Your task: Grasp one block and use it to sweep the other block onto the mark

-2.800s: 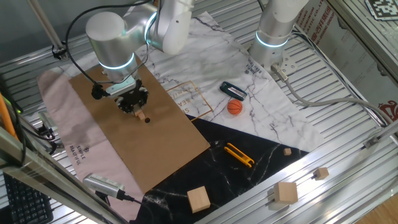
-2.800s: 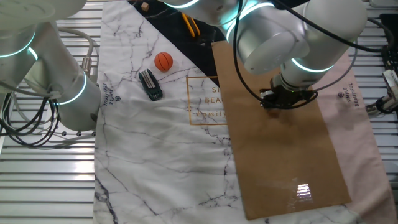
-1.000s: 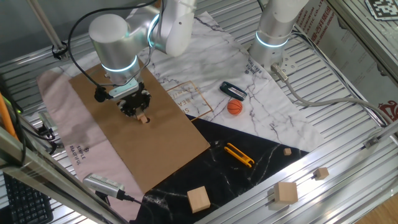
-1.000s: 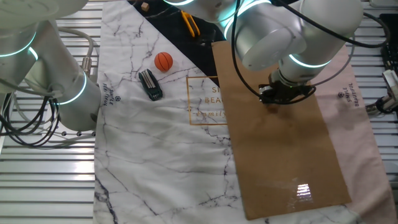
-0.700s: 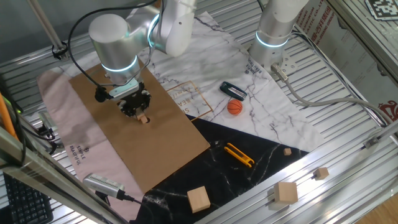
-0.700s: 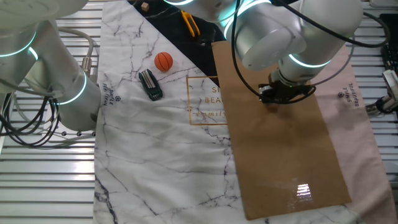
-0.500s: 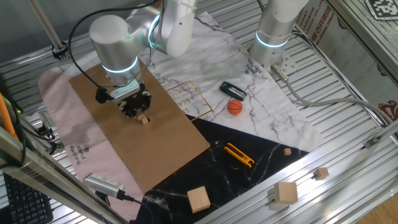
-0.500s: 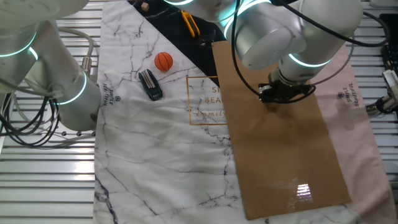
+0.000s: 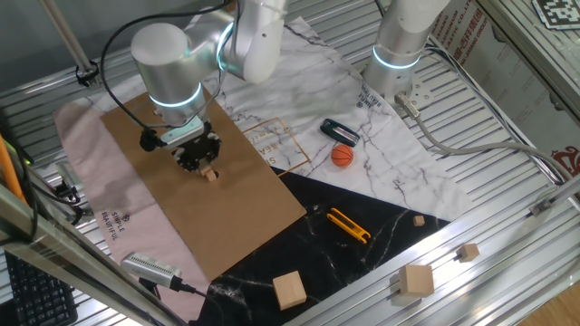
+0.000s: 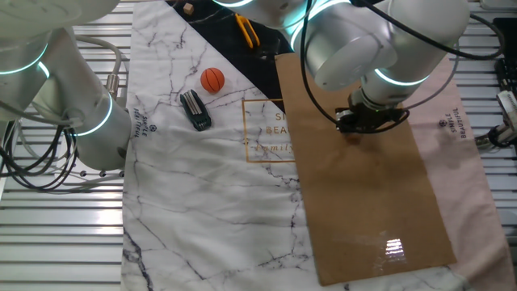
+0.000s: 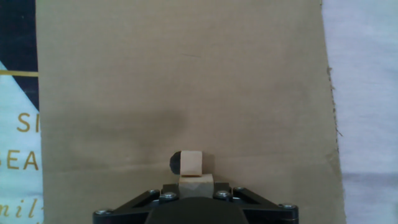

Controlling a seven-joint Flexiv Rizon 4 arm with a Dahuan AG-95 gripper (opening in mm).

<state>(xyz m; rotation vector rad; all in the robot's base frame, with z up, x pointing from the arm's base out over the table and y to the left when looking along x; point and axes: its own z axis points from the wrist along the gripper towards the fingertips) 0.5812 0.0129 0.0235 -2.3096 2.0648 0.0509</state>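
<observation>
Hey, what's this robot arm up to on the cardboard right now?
The gripper holds one tiny wooden cube low over the brown cardboard and presses it against a second tiny cube. That second cube sits partly over the black dot, whose left edge shows beside it, so it is not yet centred on the dot.

mark (image 11: pixel 175 163): half hidden by pushed block (image 11: pixel 191 162) | tool (image 11: pixel 195 194): fingertips cut off

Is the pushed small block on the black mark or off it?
Partly on: in the hand view the block covers the mark, whose left edge shows.
</observation>
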